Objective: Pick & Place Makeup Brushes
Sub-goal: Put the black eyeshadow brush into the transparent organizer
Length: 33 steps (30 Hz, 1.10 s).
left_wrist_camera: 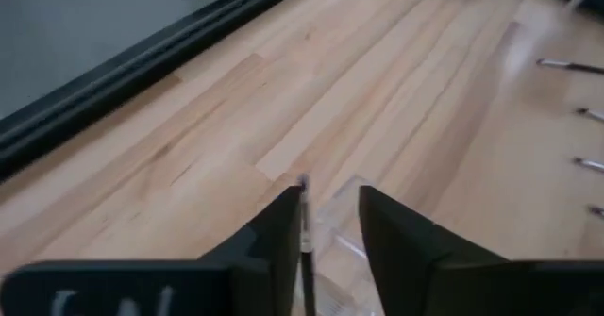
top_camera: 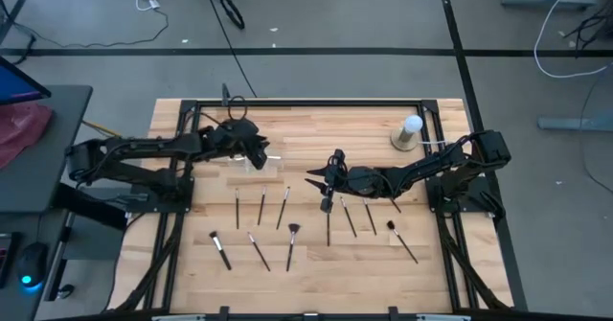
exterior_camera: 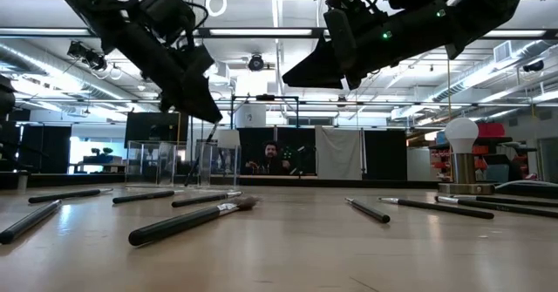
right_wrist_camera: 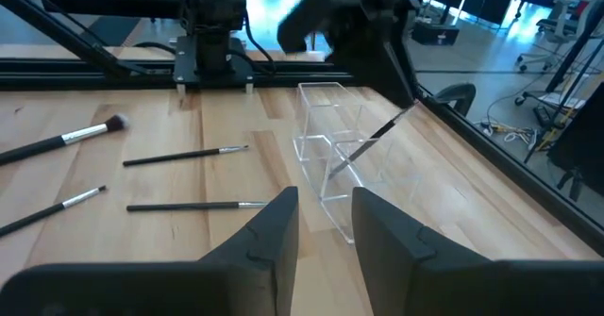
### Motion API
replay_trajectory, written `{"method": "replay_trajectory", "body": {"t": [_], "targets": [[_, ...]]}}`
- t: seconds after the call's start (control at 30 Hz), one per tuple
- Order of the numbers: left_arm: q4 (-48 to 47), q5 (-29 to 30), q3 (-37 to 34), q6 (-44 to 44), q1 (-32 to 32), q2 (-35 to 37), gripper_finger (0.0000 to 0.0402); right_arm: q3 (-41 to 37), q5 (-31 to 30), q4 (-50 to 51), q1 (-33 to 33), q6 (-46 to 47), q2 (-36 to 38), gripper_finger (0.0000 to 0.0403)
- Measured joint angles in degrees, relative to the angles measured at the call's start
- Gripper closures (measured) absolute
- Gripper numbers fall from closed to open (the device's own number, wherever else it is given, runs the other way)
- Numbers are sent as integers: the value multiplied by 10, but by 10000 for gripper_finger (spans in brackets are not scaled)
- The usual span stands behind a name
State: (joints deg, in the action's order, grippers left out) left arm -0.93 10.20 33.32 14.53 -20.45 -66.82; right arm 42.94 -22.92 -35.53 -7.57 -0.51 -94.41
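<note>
We see the left end effector [right_wrist_camera: 401, 90] above a clear holder [right_wrist_camera: 330, 151], fingers parted around one brush [right_wrist_camera: 377, 135] dropping in. The right end effector [top_camera: 321, 179] hovers, parted, empty. Remaining makeup brushes [top_camera: 287, 227] lie on the tabletop [top_camera: 316, 129]; next, we judge, another pick.

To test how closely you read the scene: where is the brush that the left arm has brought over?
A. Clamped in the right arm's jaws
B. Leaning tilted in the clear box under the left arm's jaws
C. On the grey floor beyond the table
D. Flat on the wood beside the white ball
B: in the right wrist view a thin brush leans tilted in the clear box, below the left gripper; the right gripper holds nothing.
</note>
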Motion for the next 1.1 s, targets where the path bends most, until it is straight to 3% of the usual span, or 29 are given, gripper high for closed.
{"method": "replay_trajectory", "body": {"t": [0.23,0.47,0.77,1.1], "targets": [[-58,-43,0,-17,22,90,252,0,-1,27,0,-1,0,298],[-71,-36,0,-32,133,117,277,0,-2,98,-6,29,23,298],[37,76,1,-82,294,40,300,1,-2,280,-73,142,150,298],[229,93,1,-123,325,-104,301,1,-23,453,-187,406,172,298]]}}
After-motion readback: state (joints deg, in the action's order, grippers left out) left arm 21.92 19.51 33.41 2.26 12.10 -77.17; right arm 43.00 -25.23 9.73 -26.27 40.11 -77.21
